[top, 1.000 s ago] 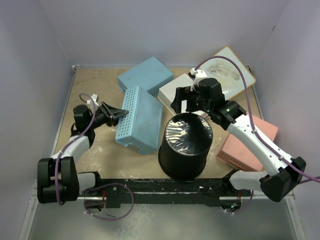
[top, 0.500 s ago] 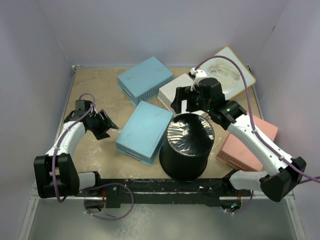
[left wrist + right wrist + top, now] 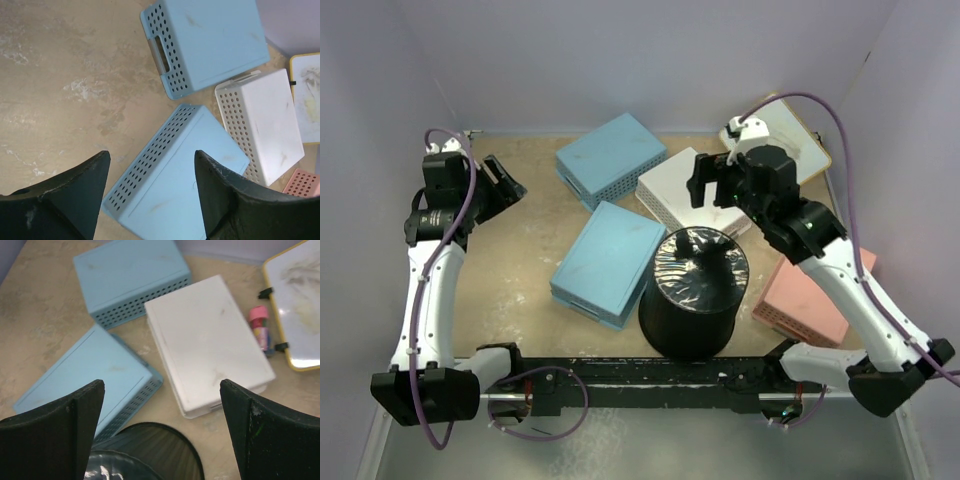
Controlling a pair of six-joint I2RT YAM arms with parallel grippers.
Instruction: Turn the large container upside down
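Jaws stand wide apart on your left gripper (image 3: 506, 180) and right gripper (image 3: 717, 190), and neither holds or touches anything. Since half a second ago your left arm has swung from beside the blue basket (image 3: 605, 262) up to the far left corner, and your right has lifted away from the bin's far rim. The bin (image 3: 686, 325) stands base-up at the near edge, between that basket and the pink basket (image 3: 810, 305).

Swings the left gripper (image 3: 506, 180) away from the near light blue basket (image 3: 608, 262) and up toward the far left corner of the table (image 3: 520, 262), jaws apart. Leaves that basket lying flat, solid face up, no longer tipped on its long side. Lifts the right gripper (image 3: 711, 190) from beside the far rim of the large container (image 3: 693, 292), back over the white basket (image 3: 670, 195), jaws wide.
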